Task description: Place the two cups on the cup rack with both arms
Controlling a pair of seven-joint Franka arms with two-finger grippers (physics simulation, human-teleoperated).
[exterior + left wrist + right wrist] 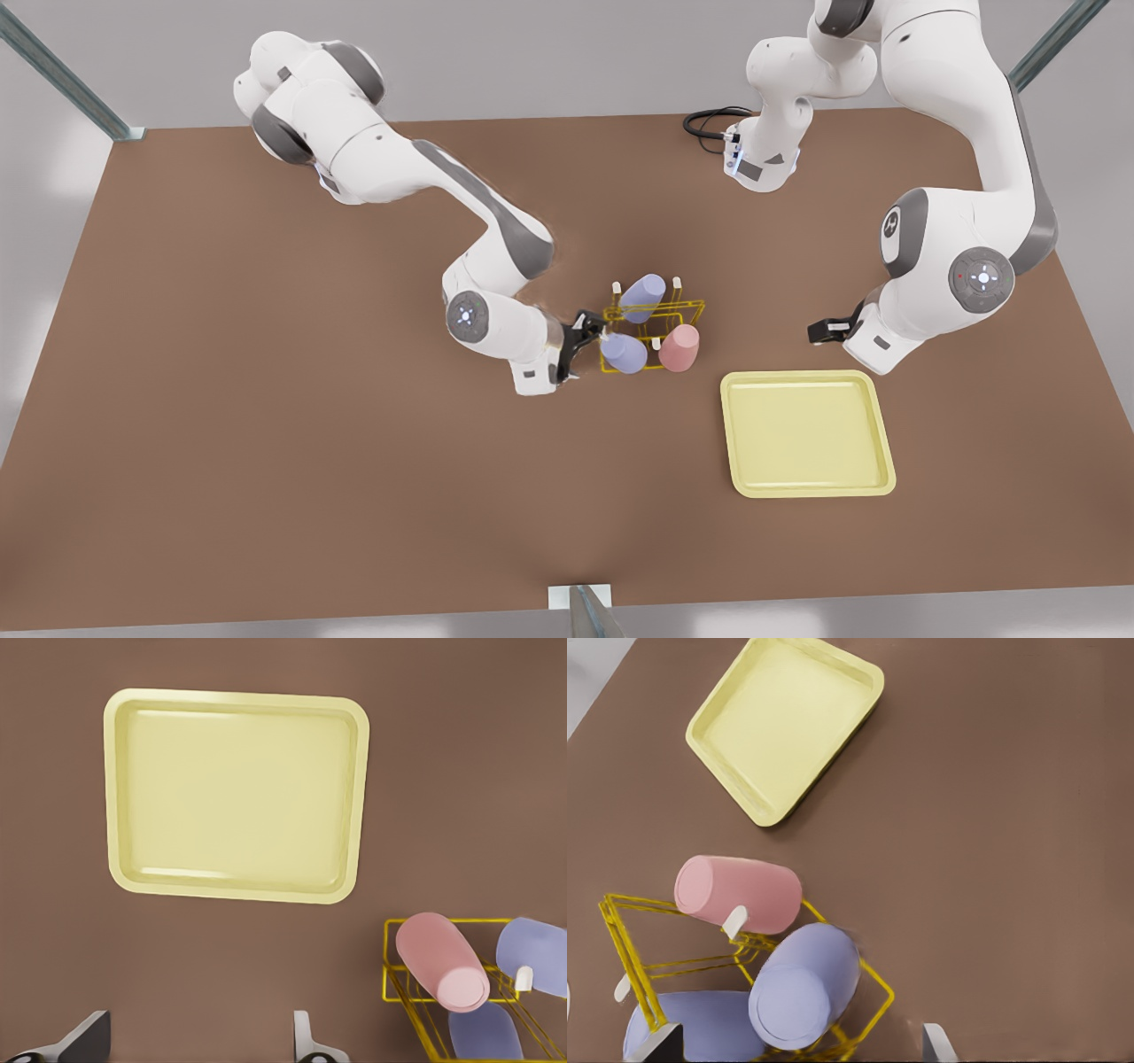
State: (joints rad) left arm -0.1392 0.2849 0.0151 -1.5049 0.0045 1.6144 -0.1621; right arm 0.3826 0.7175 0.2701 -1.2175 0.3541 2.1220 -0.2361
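On the brown table (266, 425), you have the rack arm coming in from the far edge on the front view's left, and the other arm waiting near the edge on the front view's right. The pale tray (806, 434) lies bare toward the near edge, between the waiting arm and the yellow wire rack (682, 310) at mid-table. All the cups sit on that rack: a lavender cup (643, 298) tilted on a far peg, the pink cup (679, 347) on the tray side, and a second lavender cup (623, 354) beside it. What matters for you is that this second one lies just ahead of the right gripper (592, 341), its long axis pointing roughly back along the fingers, which stand wide on either side without visibly pressing it. The left gripper (819, 331) is also spread wide and holds nothing, well apart from the rack. A straight pull-back looks like your safest next move.
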